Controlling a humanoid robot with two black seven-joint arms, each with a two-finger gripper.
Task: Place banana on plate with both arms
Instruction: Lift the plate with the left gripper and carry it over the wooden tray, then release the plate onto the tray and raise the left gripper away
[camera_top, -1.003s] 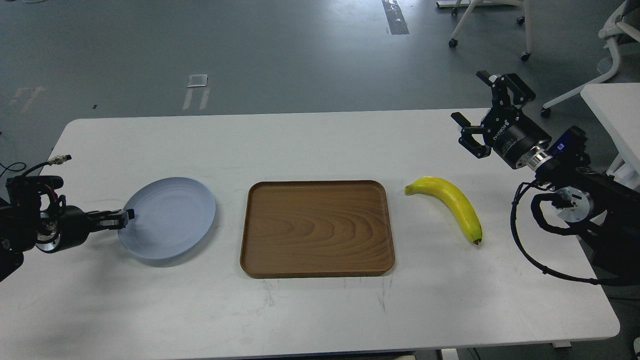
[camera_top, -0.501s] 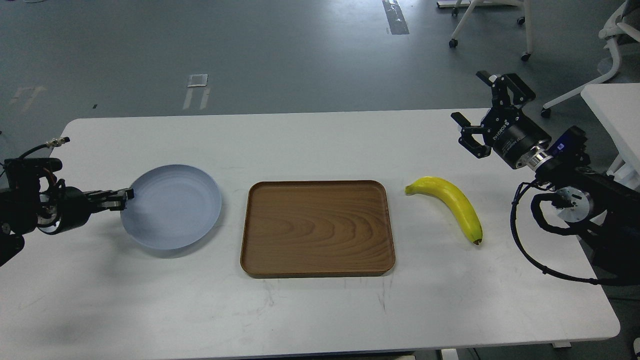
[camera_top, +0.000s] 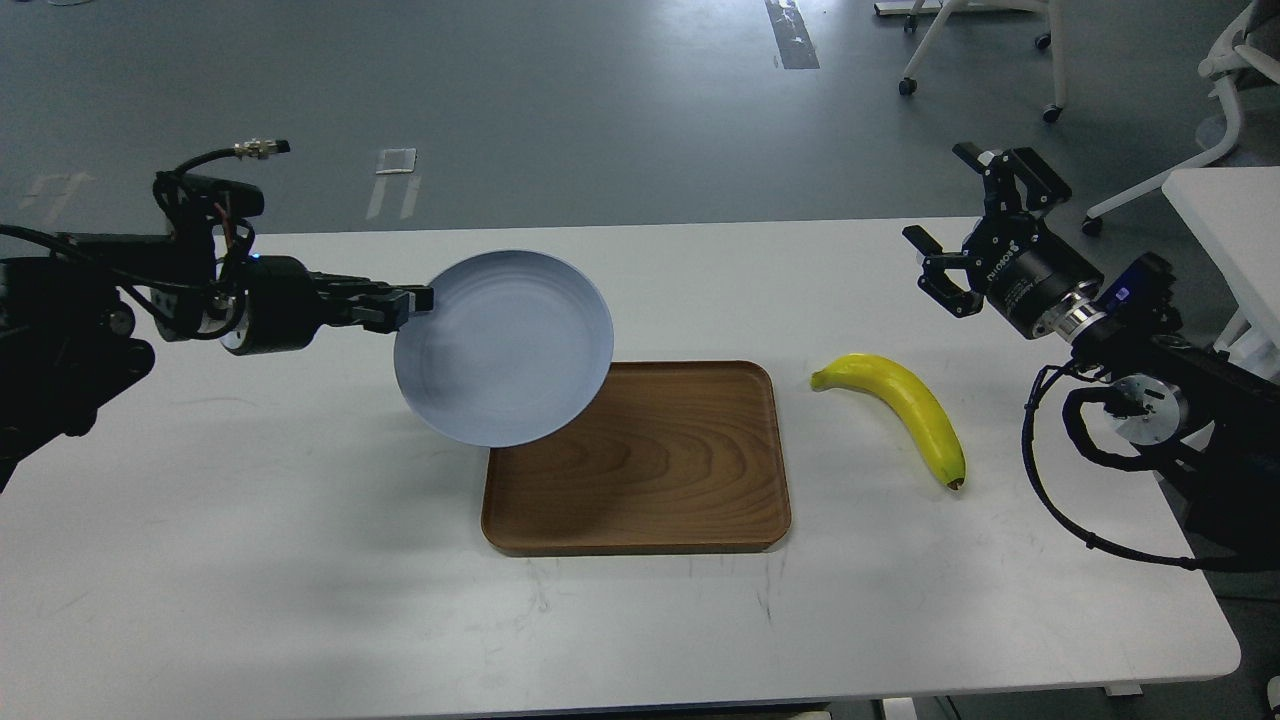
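Banana (camera_top: 905, 412) placement has barely begun: on the white worktop (camera_top: 300, 560), the yellow fruit lies untouched, right of the wooden tray (camera_top: 680, 480). Above that tray's left end hangs the plate (camera_top: 503, 347), tilted, its rim pinched by the left gripper (camera_top: 412, 300). Well beyond the fruit, the right gripper (camera_top: 950, 230) hovers with fingers (camera_top: 925, 245) spread wide, empty; grasping and setting down remain.

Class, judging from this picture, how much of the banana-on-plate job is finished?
Done: the left tool has gripped the round pale blue-grey plate. In hand: the plate hangs over the brown wooden tray. Left: the curved yellow banana lies untouched; the right tool is open.
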